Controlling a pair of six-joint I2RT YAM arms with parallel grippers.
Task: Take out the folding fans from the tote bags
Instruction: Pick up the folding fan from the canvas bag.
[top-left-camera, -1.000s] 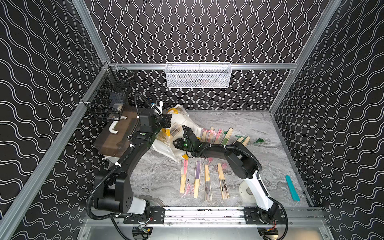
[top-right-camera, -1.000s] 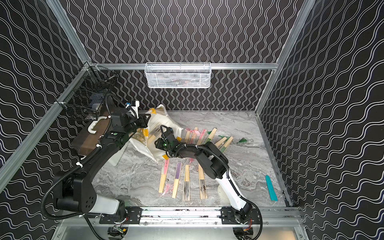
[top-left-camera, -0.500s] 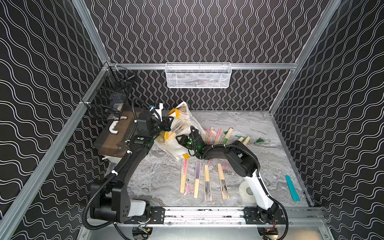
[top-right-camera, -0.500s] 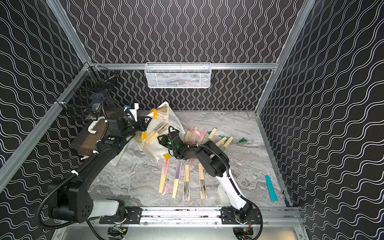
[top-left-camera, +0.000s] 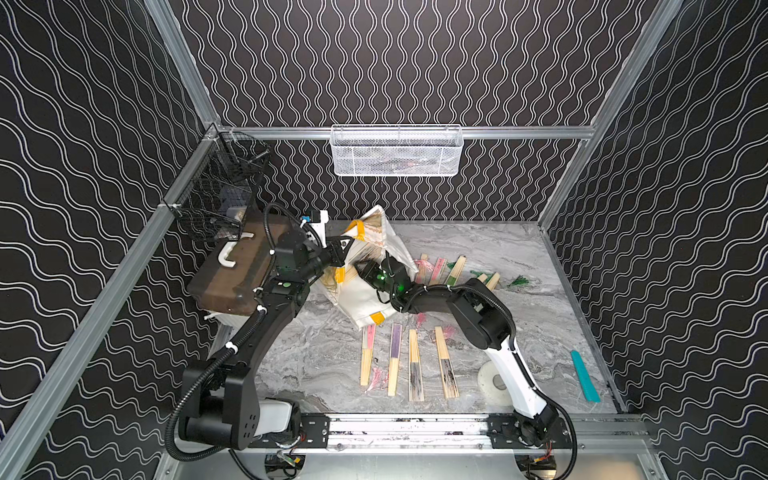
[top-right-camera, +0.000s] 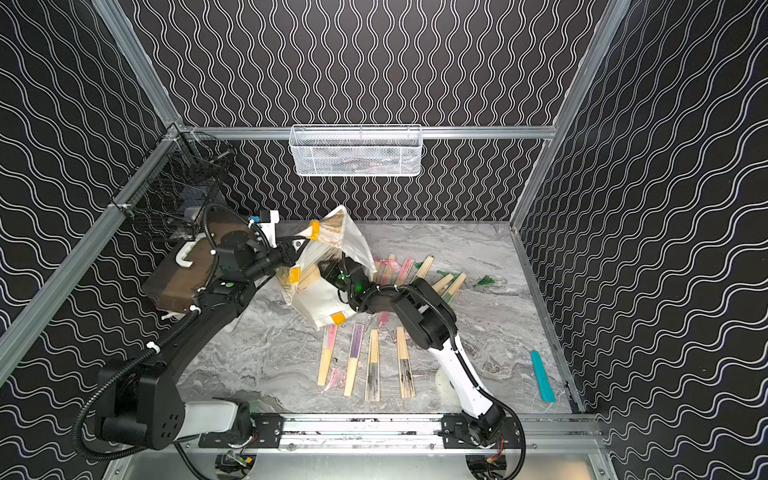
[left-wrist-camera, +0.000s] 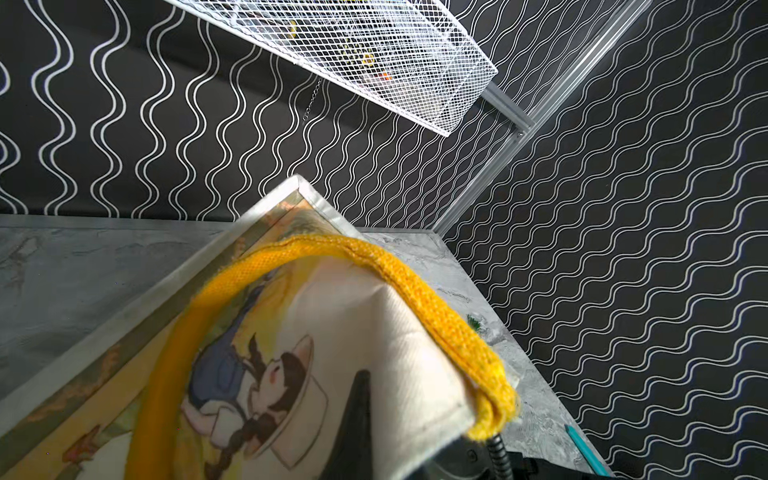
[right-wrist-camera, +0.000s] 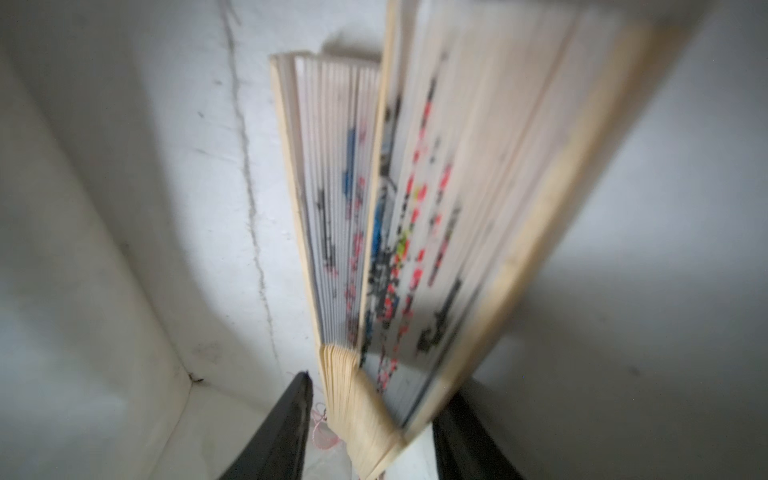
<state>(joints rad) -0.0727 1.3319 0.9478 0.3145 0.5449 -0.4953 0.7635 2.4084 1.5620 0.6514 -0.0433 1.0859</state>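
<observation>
Your left gripper (top-left-camera: 343, 248) is closed on the rim of the white tote bag (top-left-camera: 365, 303), beside its yellow handle (left-wrist-camera: 436, 299), and holds the bag tipped with its mouth toward the right arm. Your right gripper (right-wrist-camera: 374, 399) is inside that mouth. Its jaws stand partly apart on either side of the rib ends of 2 folding fans (right-wrist-camera: 345, 208): a pale-ribbed bundle and a wider, blurred fan printed in red and black. The jaw by the wider fan lies close against it. At the opposite jaw a thin gap shows, with a pink tassel thread in it, so I cannot tell whether the hold is firm.

4 laid-out fans (top-left-camera: 413, 365) lie in a row on the marble table (top-left-camera: 316, 361) near the front rail, and more fans (top-left-camera: 438, 270) lie beyond the bag. You appear well into the unloading, at the grasp-and-draw step.

Next, make sure of the pinch on the ribs. Then draw straight back along the bag's length, with the left grip steady so the fabric does not follow. Mind that the 2 fans may come out together, or the looser of them may slip.
</observation>
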